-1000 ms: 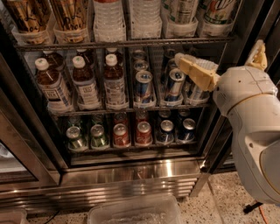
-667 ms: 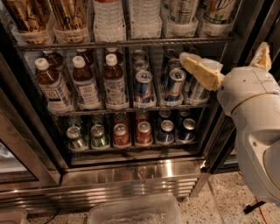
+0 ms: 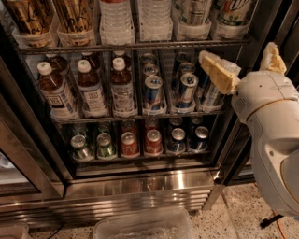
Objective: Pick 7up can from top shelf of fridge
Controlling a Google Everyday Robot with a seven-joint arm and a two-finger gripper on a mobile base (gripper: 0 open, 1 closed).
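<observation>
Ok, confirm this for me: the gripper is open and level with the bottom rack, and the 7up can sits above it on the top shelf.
One detail is wrong. The camera view shows the gripper open and level with the middle rack, in front of the slim blue-and-silver cans, not the bottom one. The 7up can does sit above it on the top shelf.

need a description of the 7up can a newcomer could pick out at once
In the fridge, on the top shelf, the highest wire rack, go to the far-right clear tray, above the open tool at the right end of the middle rack. The 7up can there is silver-white with slanted green lettering and a red-orange spot, unlike the water bottles and brown drinks further left.
</observation>
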